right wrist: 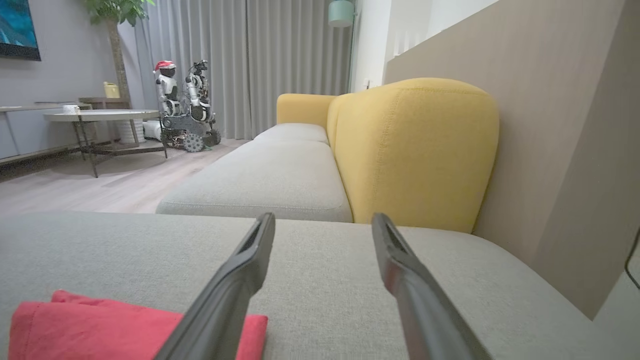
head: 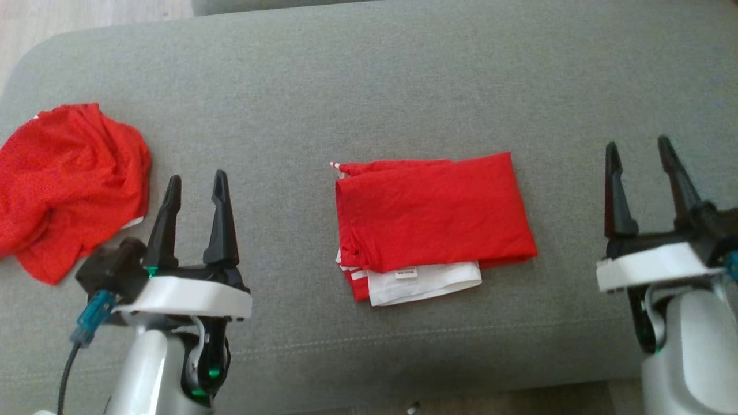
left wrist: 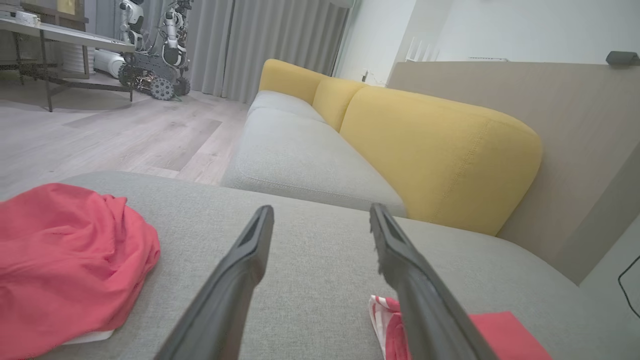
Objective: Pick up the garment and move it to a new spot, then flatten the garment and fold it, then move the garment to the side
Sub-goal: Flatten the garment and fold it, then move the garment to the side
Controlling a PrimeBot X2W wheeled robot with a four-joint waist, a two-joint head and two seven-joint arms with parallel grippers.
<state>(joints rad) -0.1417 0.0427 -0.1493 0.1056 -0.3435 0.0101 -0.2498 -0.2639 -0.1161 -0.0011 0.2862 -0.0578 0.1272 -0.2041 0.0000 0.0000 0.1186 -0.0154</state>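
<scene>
A red garment (head: 432,213) lies folded into a neat rectangle at the middle of the grey sofa seat (head: 369,86), with a white layer and label peeking out along its near edge. Its corner shows in the left wrist view (left wrist: 515,337) and its edge in the right wrist view (right wrist: 100,325). A second red garment (head: 63,178) sits crumpled at the far left (left wrist: 65,265). My left gripper (head: 196,181) stands open between the two garments, touching neither. My right gripper (head: 637,147) is open to the right of the folded garment, apart from it. Nothing is between either pair of fingers (left wrist: 322,210) (right wrist: 324,217).
The seat's front edge runs along the bottom of the head view. Yellow back cushions (left wrist: 430,155) and a beige wall panel (right wrist: 550,125) rise beyond the seat. Farther off stand another wheeled robot (left wrist: 150,50) and a table (right wrist: 100,116) on a wooden floor.
</scene>
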